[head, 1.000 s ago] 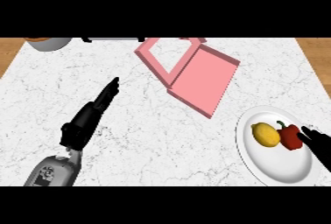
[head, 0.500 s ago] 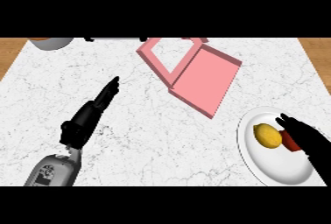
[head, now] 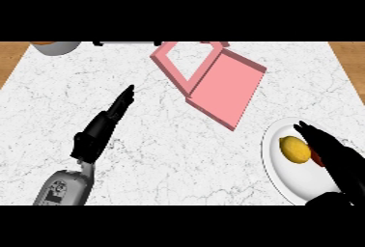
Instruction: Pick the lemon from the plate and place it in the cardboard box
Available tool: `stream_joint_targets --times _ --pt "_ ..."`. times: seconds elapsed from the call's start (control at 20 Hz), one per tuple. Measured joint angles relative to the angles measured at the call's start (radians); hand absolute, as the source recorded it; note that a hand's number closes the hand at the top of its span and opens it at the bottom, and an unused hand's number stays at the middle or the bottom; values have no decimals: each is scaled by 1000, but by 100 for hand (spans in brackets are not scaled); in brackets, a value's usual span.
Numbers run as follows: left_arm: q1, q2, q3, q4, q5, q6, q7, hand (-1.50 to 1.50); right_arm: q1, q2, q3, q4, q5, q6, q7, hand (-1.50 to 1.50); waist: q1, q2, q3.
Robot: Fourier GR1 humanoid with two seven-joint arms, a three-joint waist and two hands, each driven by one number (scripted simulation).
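The right hand (head: 335, 157), fingers spread, has moved over the plate (head: 285, 178) beside the lemon (head: 294, 149); grasp comes next.

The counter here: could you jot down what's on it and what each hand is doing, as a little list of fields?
surface: white marbled counter
plate: white plate, right side
lemon: lemon lying on the plate
red item: mostly hidden under the right hand, on the plate, a red bell pepper
box: pink open box, far centre, nothing visible inside
right hand: right hand over the plate beside the lemon, fingers straight, not holding it
left hand: left hand above the counter at left, fingers straight, holding nothing
task status: lemon not yet picked
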Motion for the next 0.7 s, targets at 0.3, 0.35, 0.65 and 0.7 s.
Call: stream_joint_targets --times 0.3,0.35,0.65,0.7 --pt "2 -27 12 -4 -31 -10 -1 0 -27 75 -6 80 86 -29 -80 -150 0 0 0" --pt "-3 -31 18 6 -36 -13 -2 0 -22 86 -5 67 100 -20 -74 -150 -1 -1 0" --pt "3 -46 41 -14 -50 -36 13 0 -17 119 -38 122 158 -5 -134 -150 -1 -1 0" --pt "1 -40 53 -6 -42 -48 7 0 -24 133 -27 143 174 -8 -132 -150 -1 -1 0"
